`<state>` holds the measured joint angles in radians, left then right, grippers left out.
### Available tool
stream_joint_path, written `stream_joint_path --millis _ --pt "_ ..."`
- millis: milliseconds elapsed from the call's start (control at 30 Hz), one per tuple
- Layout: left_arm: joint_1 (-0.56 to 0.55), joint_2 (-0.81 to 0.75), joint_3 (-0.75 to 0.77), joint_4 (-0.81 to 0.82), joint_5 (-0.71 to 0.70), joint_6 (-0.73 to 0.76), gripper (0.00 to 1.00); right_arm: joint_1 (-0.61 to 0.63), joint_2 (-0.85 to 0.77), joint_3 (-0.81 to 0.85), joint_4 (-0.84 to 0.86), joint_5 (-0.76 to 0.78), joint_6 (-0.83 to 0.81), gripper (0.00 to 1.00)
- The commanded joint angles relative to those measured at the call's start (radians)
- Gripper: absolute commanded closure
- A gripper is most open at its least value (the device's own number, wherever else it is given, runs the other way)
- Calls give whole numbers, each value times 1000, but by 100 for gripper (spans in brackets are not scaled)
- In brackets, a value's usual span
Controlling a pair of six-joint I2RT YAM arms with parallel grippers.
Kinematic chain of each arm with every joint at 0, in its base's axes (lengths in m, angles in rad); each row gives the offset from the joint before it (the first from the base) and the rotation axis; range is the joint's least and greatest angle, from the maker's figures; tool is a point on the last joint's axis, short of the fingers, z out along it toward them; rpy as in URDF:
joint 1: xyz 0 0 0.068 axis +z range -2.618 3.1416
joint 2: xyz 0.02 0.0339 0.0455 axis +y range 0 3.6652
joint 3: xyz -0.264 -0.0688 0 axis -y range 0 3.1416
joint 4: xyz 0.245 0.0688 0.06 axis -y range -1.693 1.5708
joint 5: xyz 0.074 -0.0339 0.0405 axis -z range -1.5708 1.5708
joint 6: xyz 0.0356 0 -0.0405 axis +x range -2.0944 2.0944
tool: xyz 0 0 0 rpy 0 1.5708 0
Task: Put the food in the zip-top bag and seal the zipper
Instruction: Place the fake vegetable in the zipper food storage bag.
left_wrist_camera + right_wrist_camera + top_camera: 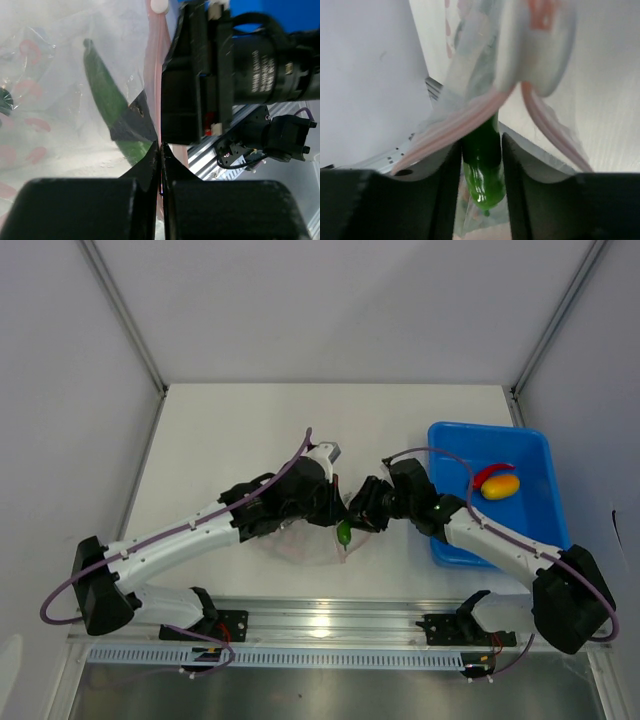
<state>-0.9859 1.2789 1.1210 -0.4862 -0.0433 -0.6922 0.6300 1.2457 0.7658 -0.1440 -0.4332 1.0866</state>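
Right pincer (481, 150) squeezes a green piece (481, 172) of food at the mouth of the zip-top bag (55, 130).
Its two fingers are partly closed around that shiny green piece, between the bag's two pink edges. Left pincer (161, 150) is pinched tight shut on what looks like the zipper (156, 75). Farther off, the red chili (492, 472) and the yellow-orange piece (500, 487) lie touching in the blue bin (530, 525) on the table (250, 430).
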Motion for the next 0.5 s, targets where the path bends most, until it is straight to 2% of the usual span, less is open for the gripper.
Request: stream_joint_path --millis 0,67,167,267,467 --pt "-5 -36 31 26 11 -23 100 43 43 50 11 79 -45 57" --pt "-5 -33 30 26 11 -24 99 48 50 58 -5 80 -53 43" --pt "-5 -35 30 23 10 -24 100 51 9 70 -46 114 -77 31" --pt "-5 -41 23 20 2 -21 99 51 -26 96 -127 161 -132 27" --pt "-5 -46 20 15 -15 -15 99 48 -133 133 -288 211 -234 28"
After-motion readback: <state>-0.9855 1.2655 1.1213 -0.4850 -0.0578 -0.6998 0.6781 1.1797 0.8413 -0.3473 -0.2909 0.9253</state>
